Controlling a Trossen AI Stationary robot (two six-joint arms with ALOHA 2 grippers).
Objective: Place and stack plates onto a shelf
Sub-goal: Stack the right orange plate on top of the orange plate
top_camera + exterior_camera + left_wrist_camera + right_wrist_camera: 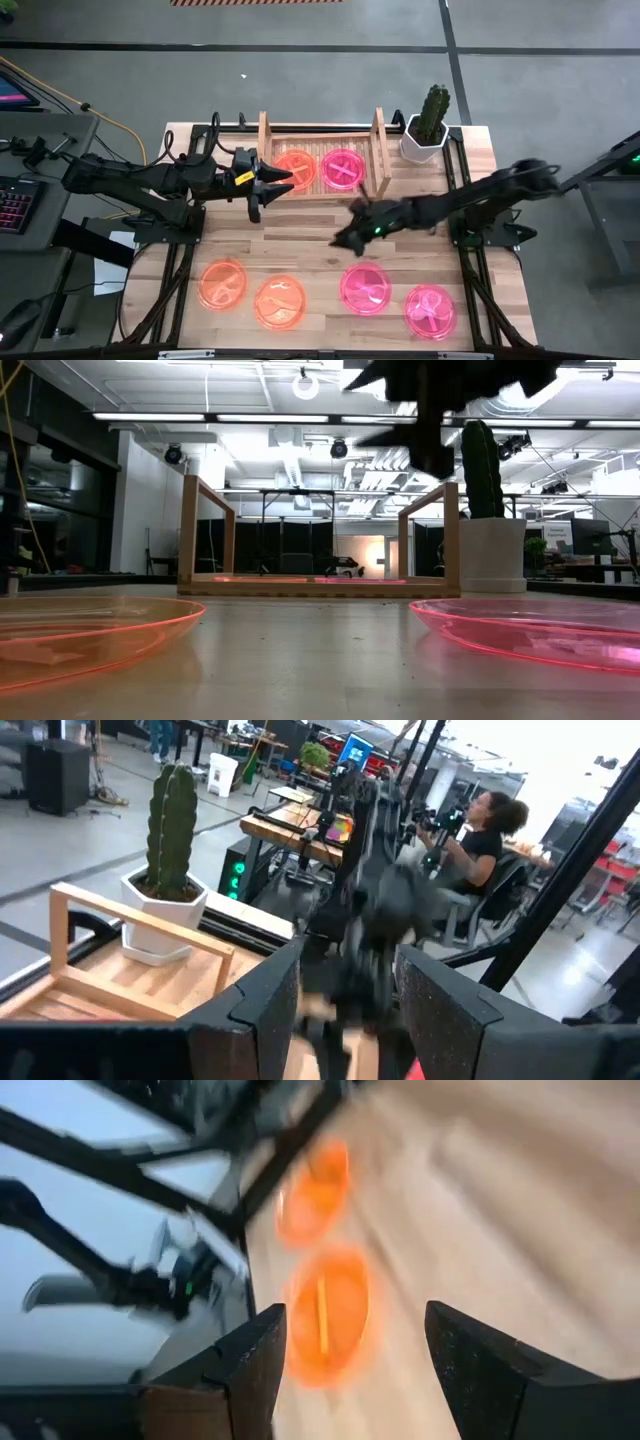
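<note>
The light-wood shelf (322,160) stands at the table's far middle, with one orange plate (295,167) and one pink plate (343,168) lying flat side by side on its slatted base. Two more orange plates (222,283) (280,301) and two pink plates (367,287) (430,310) lie flat along the near edge. My left gripper (272,198) hangs open beside the shelf's left board, holding nothing. My right gripper (343,225) is open over the table's middle, above bare wood in front of the shelf. Its wrist view shows the two orange plates (325,1310) ahead between its fingers.
A white pot with a green cactus (428,130) stands at the far right corner, just right of the shelf. Bare wood lies between the shelf and the near row of plates. A person (480,850) sits beyond the table's right side.
</note>
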